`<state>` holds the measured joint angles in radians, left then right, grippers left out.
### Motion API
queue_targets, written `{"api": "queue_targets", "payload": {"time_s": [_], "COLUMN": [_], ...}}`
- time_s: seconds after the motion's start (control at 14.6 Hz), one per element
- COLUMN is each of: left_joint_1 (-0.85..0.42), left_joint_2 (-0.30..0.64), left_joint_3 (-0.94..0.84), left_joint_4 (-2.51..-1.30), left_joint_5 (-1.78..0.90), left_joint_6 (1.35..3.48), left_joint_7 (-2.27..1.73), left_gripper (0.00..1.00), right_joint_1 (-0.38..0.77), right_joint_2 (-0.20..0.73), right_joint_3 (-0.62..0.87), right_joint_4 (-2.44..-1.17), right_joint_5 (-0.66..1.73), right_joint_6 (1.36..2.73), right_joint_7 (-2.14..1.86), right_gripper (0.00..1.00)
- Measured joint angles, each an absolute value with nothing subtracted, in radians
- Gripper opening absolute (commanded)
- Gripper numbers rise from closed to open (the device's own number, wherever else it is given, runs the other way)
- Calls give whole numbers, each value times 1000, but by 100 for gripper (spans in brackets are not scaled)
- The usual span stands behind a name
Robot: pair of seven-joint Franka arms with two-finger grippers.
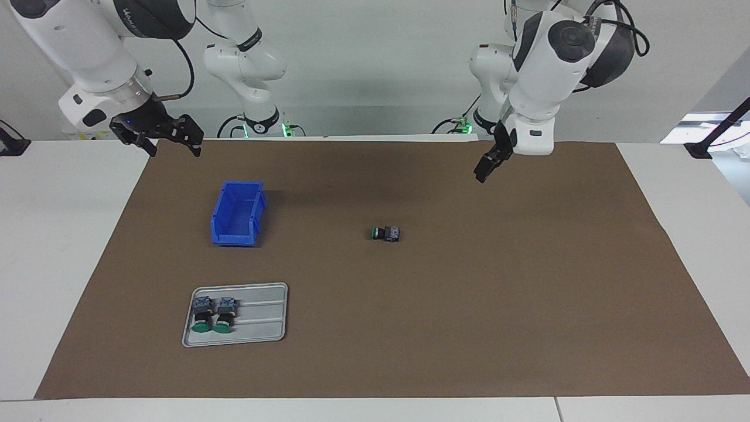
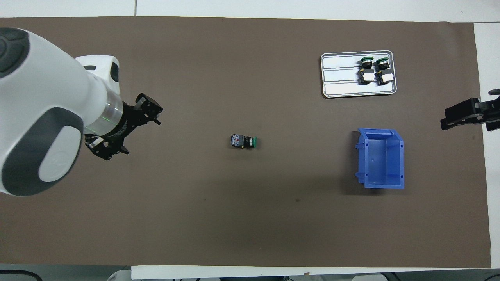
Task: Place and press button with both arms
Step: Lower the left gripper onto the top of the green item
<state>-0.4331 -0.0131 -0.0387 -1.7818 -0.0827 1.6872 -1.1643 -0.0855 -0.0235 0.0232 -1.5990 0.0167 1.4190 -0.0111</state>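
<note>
Both pairs of jaws stand apart and hold nothing. On the left gripper (image 1: 489, 167) they hang in the air over the brown mat (image 1: 527, 305) at the left arm's end of the desk (image 1: 691, 246). On the right gripper (image 1: 170, 140) they hover over the mat's edge at the right arm's end, about midway between the robots' side and the far side.

Between the two pairs of jaws, well apart from each, the button (image 1: 385, 234) lies on its side on the mat near the middle of the desk. Its green cap points toward the right arm's end and its blue-grey block toward the left arm's end.

A blue bin (image 1: 237, 213) sits on the mat toward the right arm's end, close to the right jaws and a little nearer the robots than they hang. Its inside looks bare. Farther from the robots than the bin lies a grey tray (image 1: 263, 316). Two more buttons (image 1: 214, 315) of the same kind rest side by side on the tray, at the end nearer the right arm's side, green caps pointing away from the robots.
</note>
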Motion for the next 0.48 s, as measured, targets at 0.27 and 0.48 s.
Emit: {"api": "queue_targets", "payload": {"time_s": [0.27, 0.48], "left_joint_1": [-529, -605], "left_joint_2": [57, 123], "left_joint_3": [-39, -39], "left_joint_4": [-1798, -1799], "left_joint_5": [-92, -92], "left_joint_6": [1812, 1883], "left_joint_7": [-1412, -1574], "left_gripper": [100, 100], "right_joint_1": [-84, -84], "right_joint_2": [-28, -28], "right_joint_3": [25, 30], "right_joint_4": [-1601, -1601], "right_joint_5": [17, 17], "right_joint_6": [1419, 1419], "right_joint_7": [-11, -11], "right_gripper": [99, 99]}}
